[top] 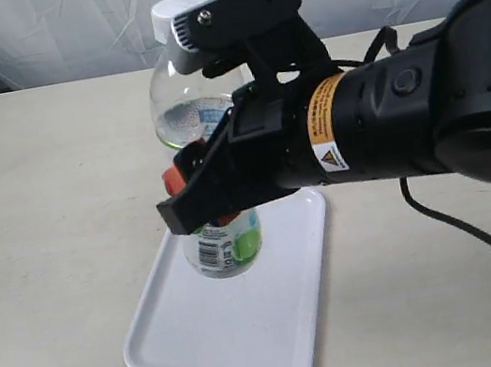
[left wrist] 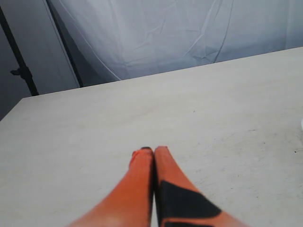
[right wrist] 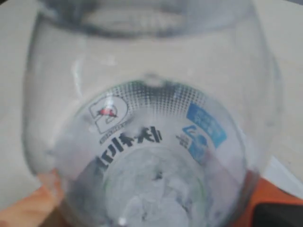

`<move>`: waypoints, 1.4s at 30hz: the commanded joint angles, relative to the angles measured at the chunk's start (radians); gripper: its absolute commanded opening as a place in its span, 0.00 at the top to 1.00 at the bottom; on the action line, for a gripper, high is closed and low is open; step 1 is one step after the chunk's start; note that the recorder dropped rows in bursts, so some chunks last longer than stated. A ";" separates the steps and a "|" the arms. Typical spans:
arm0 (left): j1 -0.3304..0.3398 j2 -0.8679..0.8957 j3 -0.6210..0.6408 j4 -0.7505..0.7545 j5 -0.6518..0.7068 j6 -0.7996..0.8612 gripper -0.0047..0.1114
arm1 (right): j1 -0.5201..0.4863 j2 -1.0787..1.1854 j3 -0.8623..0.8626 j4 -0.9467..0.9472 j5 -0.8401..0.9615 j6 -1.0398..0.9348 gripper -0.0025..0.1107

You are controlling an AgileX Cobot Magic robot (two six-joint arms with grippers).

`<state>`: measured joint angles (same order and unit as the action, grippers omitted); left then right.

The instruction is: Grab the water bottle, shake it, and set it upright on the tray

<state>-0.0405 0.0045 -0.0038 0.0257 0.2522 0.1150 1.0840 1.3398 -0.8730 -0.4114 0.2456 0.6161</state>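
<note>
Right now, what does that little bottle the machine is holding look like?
The water bottle is small, clear plastic, with a white screw cap and a white label with green circles. It is upright over the tray, the right gripper clamped around its middle. Whether its base touches the tray is unclear.

The water bottle is clear glossy plastic, its white cap ribbed. The tray is smooth, shiny white plastic. The table looks matt and pale, faintly speckled. The right gripper has matt black casing; creased white cloth hangs behind.
</note>
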 commanded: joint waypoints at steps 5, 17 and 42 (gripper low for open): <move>0.000 -0.005 0.004 0.004 -0.013 -0.001 0.96 | -0.020 -0.062 -0.076 -0.042 0.135 0.047 0.98; 0.000 -0.005 0.004 0.004 -0.013 -0.001 0.96 | 0.013 -0.080 0.004 -0.077 0.252 0.047 0.98; 0.000 -0.005 0.004 0.004 -0.013 -0.001 0.96 | 0.028 -0.179 0.049 -0.414 0.139 0.297 0.98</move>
<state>-0.0405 0.0045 -0.0038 0.0257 0.2522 0.1150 1.1470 1.1117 -0.8652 -0.6861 0.2817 0.7519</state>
